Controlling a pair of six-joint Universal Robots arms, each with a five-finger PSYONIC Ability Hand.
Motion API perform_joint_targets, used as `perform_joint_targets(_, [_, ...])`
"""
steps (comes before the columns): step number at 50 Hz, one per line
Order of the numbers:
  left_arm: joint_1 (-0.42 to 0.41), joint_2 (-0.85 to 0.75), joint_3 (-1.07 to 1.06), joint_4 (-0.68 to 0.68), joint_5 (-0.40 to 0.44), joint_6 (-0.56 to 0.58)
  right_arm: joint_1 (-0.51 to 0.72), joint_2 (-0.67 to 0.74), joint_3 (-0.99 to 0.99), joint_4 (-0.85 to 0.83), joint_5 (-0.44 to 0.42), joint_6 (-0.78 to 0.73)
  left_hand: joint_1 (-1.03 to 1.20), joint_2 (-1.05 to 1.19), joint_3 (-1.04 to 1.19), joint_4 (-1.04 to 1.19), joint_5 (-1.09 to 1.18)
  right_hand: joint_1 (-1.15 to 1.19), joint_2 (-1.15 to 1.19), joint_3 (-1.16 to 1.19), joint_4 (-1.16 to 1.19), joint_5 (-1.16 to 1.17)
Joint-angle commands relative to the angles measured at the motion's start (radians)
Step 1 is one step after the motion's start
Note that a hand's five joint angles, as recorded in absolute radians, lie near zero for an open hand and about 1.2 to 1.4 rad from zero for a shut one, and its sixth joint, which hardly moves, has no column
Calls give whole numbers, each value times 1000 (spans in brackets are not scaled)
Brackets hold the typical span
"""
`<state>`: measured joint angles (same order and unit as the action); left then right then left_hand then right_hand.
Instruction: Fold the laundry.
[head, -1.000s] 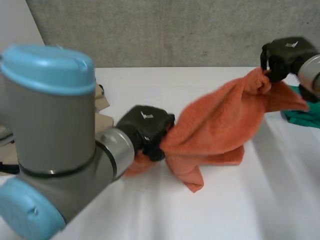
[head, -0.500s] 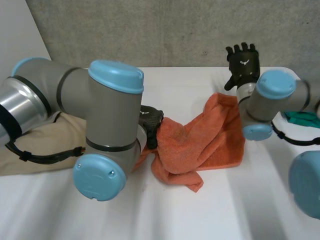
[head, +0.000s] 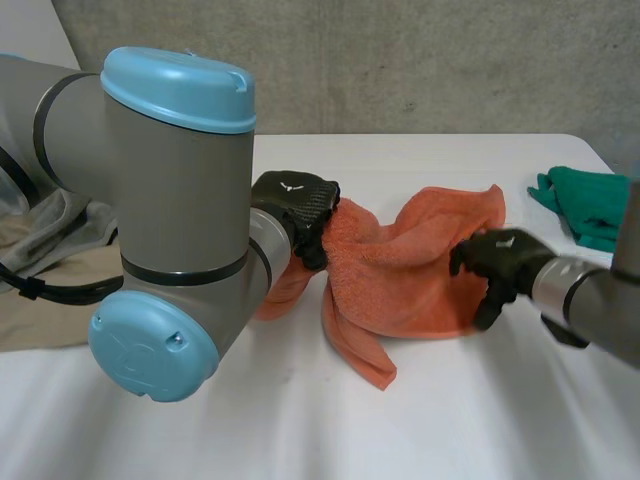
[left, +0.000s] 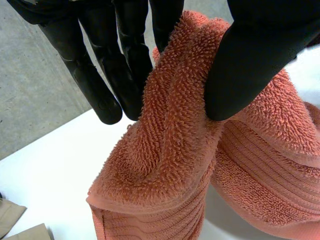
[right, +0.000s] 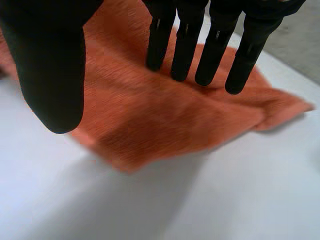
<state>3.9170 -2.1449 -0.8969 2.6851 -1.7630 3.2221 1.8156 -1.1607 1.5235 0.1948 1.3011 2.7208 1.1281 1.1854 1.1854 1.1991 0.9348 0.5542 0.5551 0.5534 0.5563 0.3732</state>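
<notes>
An orange towel lies bunched on the white table, its left part lifted. My left hand pinches that lifted corner between thumb and fingers; in the left wrist view the thumb presses the orange towel against the fingers. My right hand hovers over the towel's right edge with fingers spread, holding nothing. In the right wrist view its straight fingers hang above the flat orange towel.
A green cloth lies at the table's far right. A beige garment is spread on the left behind my left arm. A grey wall runs behind the table.
My right hand let go of the towel's raised right corner, swung up and back, then came down open over the towel's right edge. The towel dropped flat there. The left hand kept its pinch.
</notes>
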Motion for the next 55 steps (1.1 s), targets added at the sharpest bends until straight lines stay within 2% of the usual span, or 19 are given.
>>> perform_joint_targets(1, [2, 3, -1, -4, 0, -4, 31, 58, 93, -179, 1, 7, 268, 211, 211, 197, 287, -121, -122, -121, -123, -115])
perform_joint_targets(6, [2, 14, 1, -7, 2, -5, 40, 91, 112, -264, 27, 33, 268, 211, 211, 197, 287, -98, -99, -97, -100, -91])
perform_joint_targets(16, [8, 31, -10, -10, 2, -10, 37, 157, 107, -452, 104, 34, 268, 211, 211, 197, 287, 119, 118, 120, 117, 126])
perform_joint_targets(18, [10, 36, -14, -11, 2, -13, 36, 162, 107, -475, 106, 27, 268, 211, 211, 197, 287, 251, 250, 251, 249, 257])
perform_joint_targets(19, [12, 37, -17, -11, 2, -15, 33, 162, 107, -486, 107, 24, 268, 211, 211, 197, 287, 426, 425, 427, 424, 432])
perform_joint_targets(20, [15, 39, -23, -11, 2, -18, 30, 159, 110, -511, 110, 22, 268, 211, 211, 197, 287, 838, 837, 839, 836, 844])
perform_joint_targets(27, [18, 31, -59, -13, 2, -10, 4, 47, 135, -568, 127, 22, 268, 211, 211, 197, 287, 842, 841, 843, 840, 849])
perform_joint_targets(31, [25, 10, -74, -14, 5, 30, -10, -31, 116, -506, 118, 7, 268, 211, 211, 197, 287, 842, 841, 843, 840, 849])
perform_joint_targets(35, [33, -29, -82, -16, 14, 149, -30, -108, 58, -330, 101, -90, 268, 211, 211, 197, 287, 842, 841, 843, 840, 849])
perform_joint_targets(36, [39, -49, -76, -14, 14, 210, -38, -122, 29, -239, 92, -142, 268, 211, 211, 197, 287, 842, 841, 843, 840, 849])
perform_joint_targets(40, [53, -90, -28, -2, 5, 341, -38, -106, -58, -74, 69, -234, 268, 211, 211, 197, 287, 842, 841, 843, 840, 849])
perform_joint_targets(42, [56, -107, 15, 9, 2, 373, -26, -86, -101, -83, 64, -237, 268, 211, 211, 197, 287, 842, 841, 843, 840, 849])
perform_joint_targets(46, [70, -138, 172, 99, -1, 371, 16, -5, -235, -191, 86, -207, 268, 211, 211, 197, 287, 842, 841, 843, 840, 849])
perform_joint_targets(49, [81, -151, 303, 223, -1, 338, 36, 78, -376, -339, 135, -158, 268, 211, 211, 197, 287, 842, 841, 843, 840, 849])
perform_joint_targets(55, [87, -152, 473, 514, -30, 331, 47, 171, -612, -737, 314, -49, 268, 211, 211, 197, 287, 842, 841, 843, 840, 849])
